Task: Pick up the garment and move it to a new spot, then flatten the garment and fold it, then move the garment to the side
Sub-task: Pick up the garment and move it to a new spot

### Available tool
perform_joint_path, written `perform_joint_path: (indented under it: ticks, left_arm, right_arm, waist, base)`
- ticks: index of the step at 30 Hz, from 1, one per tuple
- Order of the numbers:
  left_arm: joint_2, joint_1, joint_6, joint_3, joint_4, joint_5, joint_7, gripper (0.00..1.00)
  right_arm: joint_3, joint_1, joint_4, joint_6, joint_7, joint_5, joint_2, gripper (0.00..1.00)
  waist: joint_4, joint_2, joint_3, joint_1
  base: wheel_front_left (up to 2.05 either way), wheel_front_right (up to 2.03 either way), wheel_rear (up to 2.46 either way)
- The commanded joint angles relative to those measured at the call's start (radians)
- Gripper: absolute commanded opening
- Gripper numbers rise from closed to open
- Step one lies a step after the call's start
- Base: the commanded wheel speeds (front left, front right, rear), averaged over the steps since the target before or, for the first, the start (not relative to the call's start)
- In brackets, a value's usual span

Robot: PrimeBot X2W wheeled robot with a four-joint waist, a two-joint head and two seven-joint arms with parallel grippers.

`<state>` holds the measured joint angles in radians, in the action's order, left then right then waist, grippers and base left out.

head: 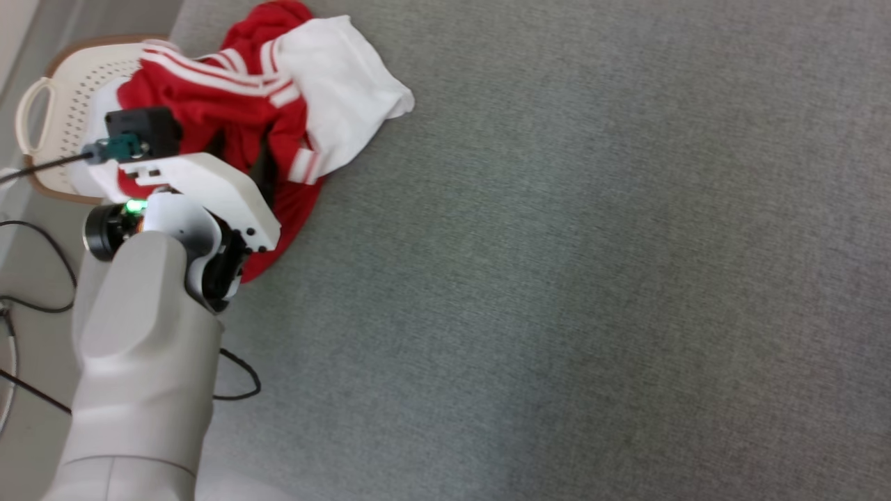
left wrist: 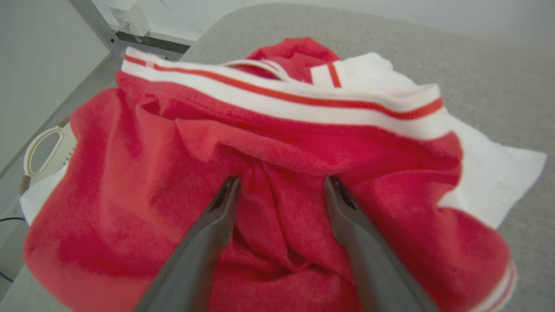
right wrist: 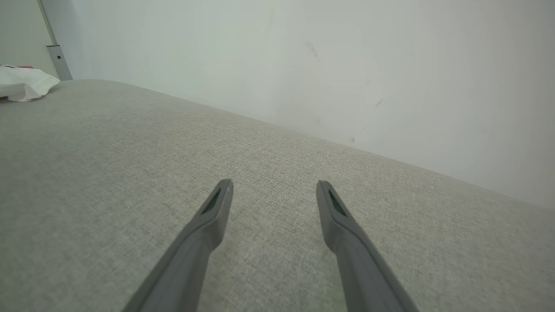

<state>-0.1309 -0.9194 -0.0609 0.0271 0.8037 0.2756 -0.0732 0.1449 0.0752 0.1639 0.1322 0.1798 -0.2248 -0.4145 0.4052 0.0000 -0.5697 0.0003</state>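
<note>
The garment (head: 237,90), red with white striped trim and a white part, lies crumpled at the far left of the grey cushioned surface (head: 557,278), its left side draped over a basket. My left arm's white wrist (head: 209,188) hangs over its near edge. In the left wrist view my left gripper (left wrist: 281,184) is open, fingertips down among the red folds of the garment (left wrist: 143,182), with a ridge of cloth between them. My right gripper (right wrist: 274,186) is open and holds nothing, low over bare grey fabric; a white corner of the garment (right wrist: 21,82) lies far off to its left.
A cream perforated basket (head: 62,104) with a loop handle (left wrist: 41,149) sits at the surface's left edge under the garment. Black cables (head: 237,376) trail on the floor at the left. A pale wall (right wrist: 347,65) rises behind the surface. Grey surface stretches wide to the right.
</note>
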Motion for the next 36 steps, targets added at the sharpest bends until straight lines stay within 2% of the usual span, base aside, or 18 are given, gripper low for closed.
perform_joint_path:
  ticks: [1,3,7,8,9,15,21,28,31,36]
  left_arm:
    - [-0.016,-0.02,0.008,0.003,0.043,-0.005,-0.032,1.0]
    - [-0.014,-0.046,0.007,0.025,0.103,-0.02,-0.085,1.0]
    - [-0.015,-0.063,-0.025,0.09,0.199,-0.055,-0.15,1.0]
    - [-0.013,-0.072,-0.029,0.093,0.206,-0.054,-0.138,0.08]
    - [-0.011,-0.082,-0.032,0.087,0.208,-0.041,-0.124,0.0]
    - [-0.048,-0.142,-0.035,0.066,0.172,-0.019,0.005,0.0]
    - [-0.064,-0.175,-0.052,0.086,0.094,-0.015,0.062,0.0]
    - [-0.045,-0.115,-0.068,0.174,-0.103,0.02,0.001,0.0]
    - [-0.035,-0.051,-0.069,0.244,-0.24,0.062,-0.057,0.0]
    - [-0.056,0.096,-0.069,0.364,-0.493,0.175,-0.188,0.0]
  right_arm:
    - [-0.001,-0.012,-0.029,-0.003,-0.019,-0.002,-0.005,1.0]
    - [-0.003,-0.017,-0.02,-0.003,-0.023,-0.005,-0.004,1.0]
    - [-0.007,-0.022,-0.011,-0.003,-0.023,-0.01,0.005,1.0]
    - [-0.009,-0.022,-0.014,-0.003,-0.02,-0.01,0.008,1.0]
    - [-0.011,-0.024,-0.019,-0.003,-0.014,-0.01,0.013,1.0]
    - [-0.034,-0.028,-0.061,-0.003,0.024,-0.016,0.056,1.0]
    - [-0.066,-0.038,-0.126,-0.003,0.06,-0.024,0.111,1.0]
    - [-0.09,-0.057,-0.184,-0.003,0.078,-0.025,0.177,1.0]
    - [-0.097,-0.067,-0.197,-0.003,0.083,-0.025,0.203,1.0]
    - [-0.104,-0.088,-0.213,-0.003,0.085,-0.022,0.238,1.0]
  waist:
    - [-0.025,0.0,-0.015,-0.0003]
    - [-0.036,0.0,-0.017,-0.0003]
    - [-0.052,0.0,-0.012,-0.0003]
    - [-0.056,0.0,-0.007,-0.0003]
    - [-0.059,0.0,0.0,-0.0003]
    - [-0.081,0.0,0.087,-0.0003]
    - [-0.123,0.0,0.214,-0.0003]
    - [-0.196,0.0,0.346,-0.0003]
    - [-0.238,0.0,0.383,-0.0003]
    - [-0.312,0.0,0.409,-0.0003]
  base:
    - [0.0,0.0,0.0]
    - [0.0,0.0,0.0]
    - [0.0,0.0,0.0]
    - [0.0,0.0,0.0]
    - [0.0,0.0,0.0]
    - [0.0,0.0,0.0]
    - [0.0,0.0,0.0]
    - [0.0,0.0,0.0]
    - [0.0,0.0,0.0]
    - [0.0,0.0,0.0]
